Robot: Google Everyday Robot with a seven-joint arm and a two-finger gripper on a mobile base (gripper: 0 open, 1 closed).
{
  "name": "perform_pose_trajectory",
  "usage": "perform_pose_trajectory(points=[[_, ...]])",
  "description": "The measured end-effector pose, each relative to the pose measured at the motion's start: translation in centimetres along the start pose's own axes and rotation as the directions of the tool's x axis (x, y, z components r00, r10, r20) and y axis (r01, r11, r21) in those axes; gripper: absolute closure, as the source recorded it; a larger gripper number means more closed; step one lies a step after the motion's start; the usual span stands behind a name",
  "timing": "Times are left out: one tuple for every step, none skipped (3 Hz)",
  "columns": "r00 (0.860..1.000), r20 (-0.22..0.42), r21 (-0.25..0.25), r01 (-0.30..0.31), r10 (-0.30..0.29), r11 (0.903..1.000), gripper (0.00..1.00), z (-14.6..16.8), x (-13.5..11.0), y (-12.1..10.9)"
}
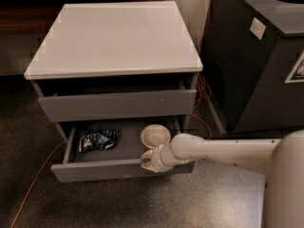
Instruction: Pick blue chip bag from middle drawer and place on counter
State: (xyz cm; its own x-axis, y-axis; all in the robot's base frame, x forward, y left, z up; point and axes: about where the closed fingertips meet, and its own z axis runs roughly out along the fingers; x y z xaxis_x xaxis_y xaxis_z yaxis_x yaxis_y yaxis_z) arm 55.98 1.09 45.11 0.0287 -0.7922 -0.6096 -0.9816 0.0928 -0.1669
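The middle drawer (109,169) is standing pulled out, and it is holding two things. The blue chip bag (98,139) is lying at its 9 o'clock end, and a round off-white bowl (155,136) is sitting at its 3 o'clock end, apart from the bag. The bag is looking crumpled and dark blue, with white and black print that I am not managing to read.

I am holding my gripper (148,160) at the drawer's front rim, just at 6 o'clock of the bowl and at 4 o'clock of the bag, not touching the bag. I cannot tell how wide it is set.

The counter (118,37) is lying at 12 o'clock of the drawer. The drawer above (118,104) is showing a dark gap under the counter.

At 3 o'clock a black bin (256,70) is carrying a small white label (257,27), with no writing I can read.
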Motion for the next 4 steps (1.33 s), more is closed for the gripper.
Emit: perform_pose_trajectory(points=[[1.000, 0.002, 0.001, 0.000, 0.000, 1.0000, 1.00, 0.0, 0.0, 0.1], [1.000, 0.003, 0.001, 0.000, 0.000, 1.0000, 1.00, 0.0, 0.0, 0.1], [1.000, 0.026, -0.001, -0.009, 0.009, 1.0000, 1.00, -0.5, -0.5, 2.2], [0.999, 0.031, -0.002, -0.012, 0.012, 0.9999, 1.00, -0.6, -0.6, 2.6]])
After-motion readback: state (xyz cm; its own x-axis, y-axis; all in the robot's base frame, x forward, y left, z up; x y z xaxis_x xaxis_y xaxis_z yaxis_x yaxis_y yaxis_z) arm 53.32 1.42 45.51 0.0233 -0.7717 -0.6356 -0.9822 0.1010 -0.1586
